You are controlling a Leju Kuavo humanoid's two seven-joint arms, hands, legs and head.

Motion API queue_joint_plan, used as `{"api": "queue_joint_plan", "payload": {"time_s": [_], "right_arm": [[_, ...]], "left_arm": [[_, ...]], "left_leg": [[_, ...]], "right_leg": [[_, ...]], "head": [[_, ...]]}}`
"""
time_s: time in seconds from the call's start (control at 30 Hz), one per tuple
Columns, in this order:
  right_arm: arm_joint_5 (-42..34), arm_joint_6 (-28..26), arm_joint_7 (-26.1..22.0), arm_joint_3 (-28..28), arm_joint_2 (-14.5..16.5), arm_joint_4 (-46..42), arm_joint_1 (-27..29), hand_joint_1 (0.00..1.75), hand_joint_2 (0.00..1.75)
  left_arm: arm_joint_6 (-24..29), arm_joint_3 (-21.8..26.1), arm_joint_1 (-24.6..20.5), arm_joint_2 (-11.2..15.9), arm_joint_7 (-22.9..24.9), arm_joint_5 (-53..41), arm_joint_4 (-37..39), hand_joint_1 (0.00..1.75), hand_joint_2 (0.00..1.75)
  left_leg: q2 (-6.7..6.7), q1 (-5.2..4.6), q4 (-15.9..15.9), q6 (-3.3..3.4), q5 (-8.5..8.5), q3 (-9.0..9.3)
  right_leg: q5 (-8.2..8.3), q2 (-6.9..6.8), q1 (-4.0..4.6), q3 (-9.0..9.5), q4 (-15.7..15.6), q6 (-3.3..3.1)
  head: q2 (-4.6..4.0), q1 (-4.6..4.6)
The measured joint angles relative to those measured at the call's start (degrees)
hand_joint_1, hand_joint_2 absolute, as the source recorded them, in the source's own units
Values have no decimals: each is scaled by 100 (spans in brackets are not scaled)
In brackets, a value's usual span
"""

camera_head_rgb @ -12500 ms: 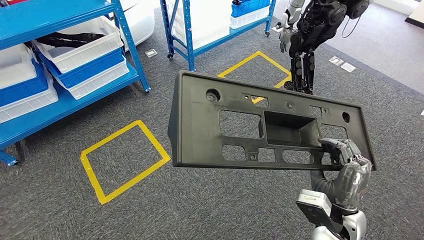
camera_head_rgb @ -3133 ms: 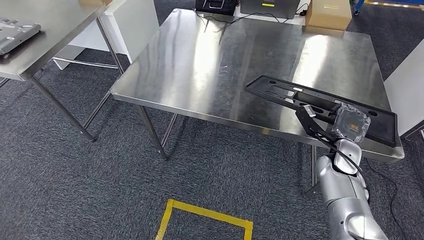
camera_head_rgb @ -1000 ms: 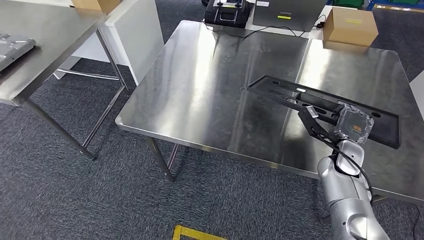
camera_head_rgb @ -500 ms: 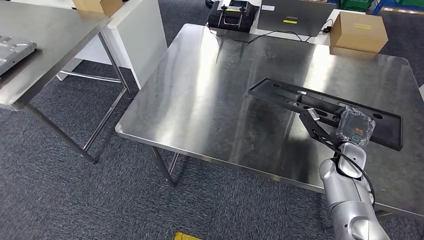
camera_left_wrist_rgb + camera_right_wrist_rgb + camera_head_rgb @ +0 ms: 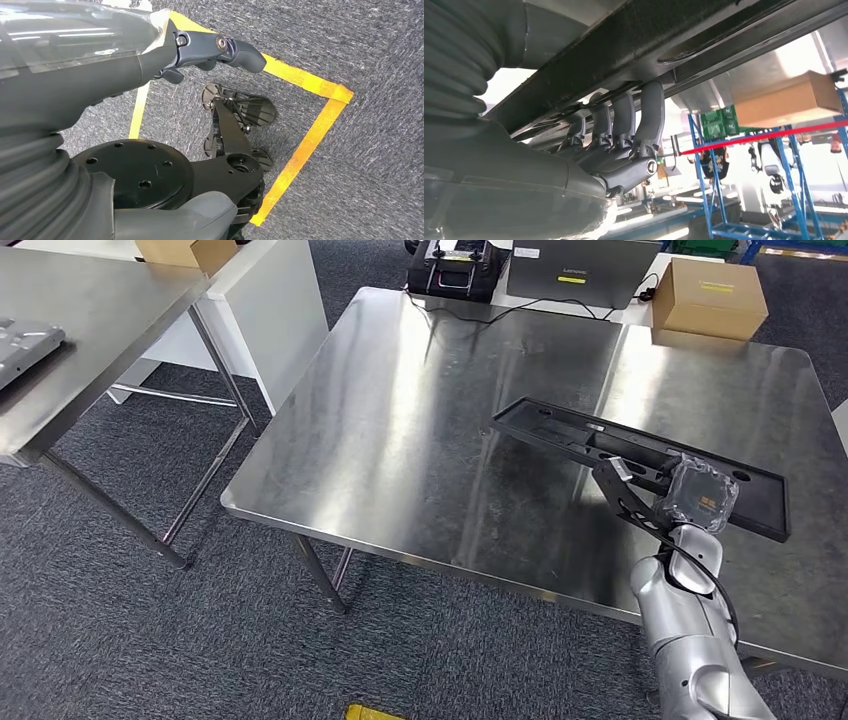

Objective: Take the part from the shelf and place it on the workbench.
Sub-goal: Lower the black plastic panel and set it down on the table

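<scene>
While the right hand (image 5: 697, 497) grips the near long edge of the black part (image 5: 640, 462), fingers (image 5: 624, 125) hooked under it, the panel hangs just over the right side of the steel workbench (image 5: 400, 420), its long axis running from far left to near right across the hand. Lowering looks like what remains. The left hand (image 5: 210, 52) hangs by the floor holding nothing, fingers loose. Against half a second ago, the part sits slightly nearer the table's middle.
</scene>
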Motion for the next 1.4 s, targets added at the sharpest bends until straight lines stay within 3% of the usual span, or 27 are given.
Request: {"api": "queue_joint_plan", "payload": {"time_s": [0.4, 0.53, 0.93, 1.2, 1.4], "right_arm": [[20, -152, 9, -234, 73, 453, -125, 175, 175], [20, -153, -12, -288, 74, 533, -132, 0, 0], [9, -50, -130, -327, 128, 729, -312, 0, 0], [-97, 714, -205, -373, 214, 854, -581, 0, 0], [-120, 842, -206, -413, 284, 878, -681, 0, 0]], "left_arm": [[43, 0, 0, -15, -39, 19, 0, 0, 175], [53, 0, 0, -17, -44, 10, 0, 0, 175], [110, 0, 0, -40, -27, 20, 0, 0, 175], [106, 0, -2, -48, 35, 55, -2, 0, 175], [95, 0, -3, -48, 44, 61, -2, 0, 175]], "left_leg": [[-4, -63, 12, 1, 0, 2], [-4, -75, 15, 8, -4, 1], [-3, -79, 18, 11, -6, 3], [0, -77, 18, 11, -5, 7], [-4, -77, 18, 11, -5, 11]], "right_leg": [[0, -1, -10, 21, -2, 3], [0, -1, -21, 22, -5, 4], [0, -1, -26, 28, -5, 4], [1, 0, -26, 29, -5, 4], [0, -1, -25, 33, -5, 4]], "head": [[0, 2], [0, 2], [0, 1], [0, 2], [0, 2]]}}
